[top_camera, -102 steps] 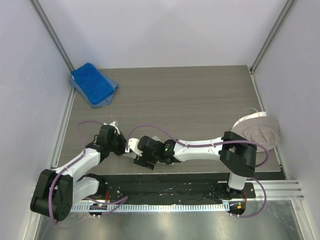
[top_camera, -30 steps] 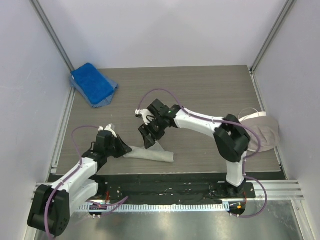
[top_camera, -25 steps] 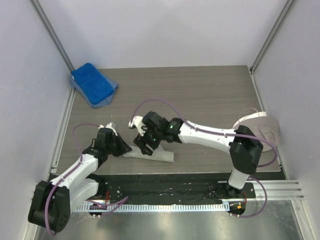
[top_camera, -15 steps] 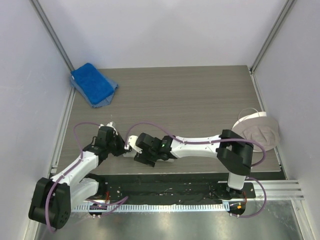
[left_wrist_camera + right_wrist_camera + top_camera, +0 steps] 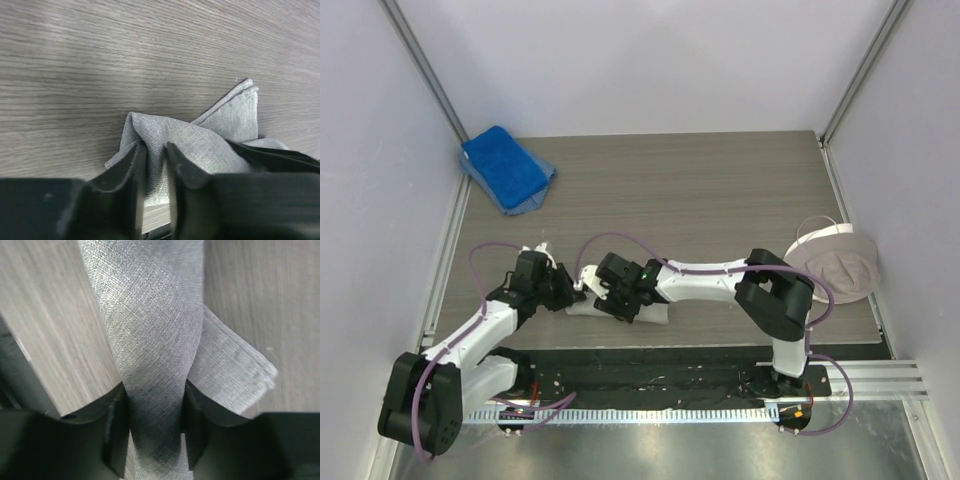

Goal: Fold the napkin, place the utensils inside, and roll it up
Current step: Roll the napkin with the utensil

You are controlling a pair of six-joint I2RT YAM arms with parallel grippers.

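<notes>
The light grey napkin [image 5: 655, 312] lies as a narrow rolled strip near the table's front edge. My right gripper [image 5: 618, 300] is low over its middle. In the right wrist view the roll [image 5: 150, 315] runs between the fingers and is pinched in at its waist, and this gripper [image 5: 154, 390] is still closing on it. My left gripper [image 5: 572, 292] sits at the napkin's left end. In the left wrist view its jaws [image 5: 155, 146] stand a little apart, with a fold of the cloth [image 5: 200, 140] lying in the gap. The utensils are hidden.
A bright blue towel [image 5: 505, 167] lies at the back left corner. A beige-grey cloth with a white edge [image 5: 835, 260] rests against the right wall. The black rail [image 5: 650, 360] runs just in front of the napkin. Walls close in both sides.
The right gripper came down from above the napkin to its left middle and began closing on the roll. The left gripper stayed at the left end and its jaws parted slightly.
</notes>
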